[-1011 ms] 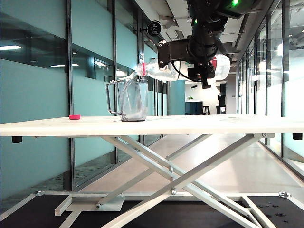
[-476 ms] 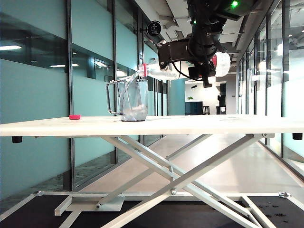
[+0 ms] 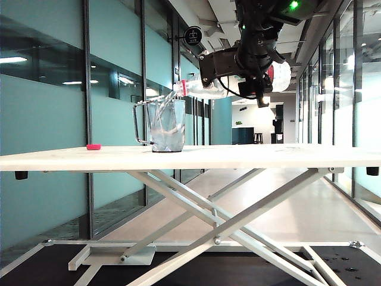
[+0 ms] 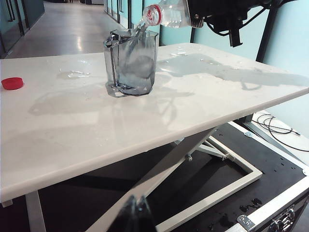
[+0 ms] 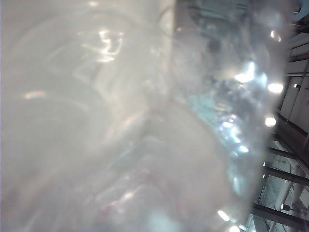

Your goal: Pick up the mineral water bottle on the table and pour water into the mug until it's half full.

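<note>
My right gripper (image 3: 251,76) is shut on the mineral water bottle (image 3: 221,89) and holds it tipped almost level above the table (image 3: 268,156). The bottle's red neck ring (image 3: 181,87) sits just over the rim of the clear mug (image 3: 165,125), and a thin stream of water runs into it. In the left wrist view the bottle (image 4: 170,11) pours into the mug (image 4: 132,61), which has water in its lower part. The bottle's clear body (image 5: 120,121) fills the right wrist view and hides the jaws. My left gripper (image 4: 139,209) hangs shut, low beside the table's near edge, far from both.
A small pink-red cap (image 3: 93,146) lies on the table to the left of the mug, and the same cap (image 4: 12,83) shows in the left wrist view. Water drops and wet patches (image 4: 72,74) lie on the tabletop. The crossed white legs (image 3: 226,220) stand under the table.
The bottle's base end has lifted a little, so the bottle tips slightly more toward the mug. The neck stays over the rim. The left gripper has not moved.
</note>
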You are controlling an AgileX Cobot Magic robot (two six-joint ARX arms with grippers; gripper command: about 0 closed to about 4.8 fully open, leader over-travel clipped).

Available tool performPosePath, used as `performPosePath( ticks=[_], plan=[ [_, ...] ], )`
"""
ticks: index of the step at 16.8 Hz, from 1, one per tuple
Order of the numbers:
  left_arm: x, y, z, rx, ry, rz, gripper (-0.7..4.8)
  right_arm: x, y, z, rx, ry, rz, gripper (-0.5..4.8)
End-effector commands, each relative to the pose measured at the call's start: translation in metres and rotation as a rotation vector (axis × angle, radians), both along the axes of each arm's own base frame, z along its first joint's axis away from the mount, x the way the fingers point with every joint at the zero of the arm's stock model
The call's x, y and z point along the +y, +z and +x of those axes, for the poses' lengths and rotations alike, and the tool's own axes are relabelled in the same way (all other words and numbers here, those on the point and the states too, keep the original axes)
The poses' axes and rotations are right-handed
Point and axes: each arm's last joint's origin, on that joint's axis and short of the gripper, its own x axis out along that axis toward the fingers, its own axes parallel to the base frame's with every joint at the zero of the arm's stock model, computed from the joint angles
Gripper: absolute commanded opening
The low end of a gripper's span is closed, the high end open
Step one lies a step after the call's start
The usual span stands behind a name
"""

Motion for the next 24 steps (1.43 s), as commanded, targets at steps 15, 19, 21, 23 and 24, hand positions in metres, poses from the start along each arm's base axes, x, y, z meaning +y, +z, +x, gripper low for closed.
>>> performPosePath(
  ticks=[15,19,21,23,24],
  plan=[
    [0.0,0.002,0.0,-0.024,-0.003,0.017,-0.05,0.003,0.004,-0.006,0.062,0.024,0.565,2.03],
    [0.0,0.002,0.0,-0.024,-0.004,0.017,-0.05,-0.021,0.003,0.006,0.173,0.004,1.176,2.03],
    [0.0,0.002,0.0,-0.024,-0.004,0.017,-0.05,-0.052,0.0,0.019,0.25,0.023,1.482,2.03],
    [0.0,0.002,0.0,-0.024,-0.004,0.017,-0.05,-0.073,-0.007,0.024,0.273,0.102,1.643,2.03],
    [0.0,0.002,0.0,-0.025,-0.004,0.017,-0.05,-0.08,-0.012,0.024,0.264,0.145,1.689,2.03]
  ],
)
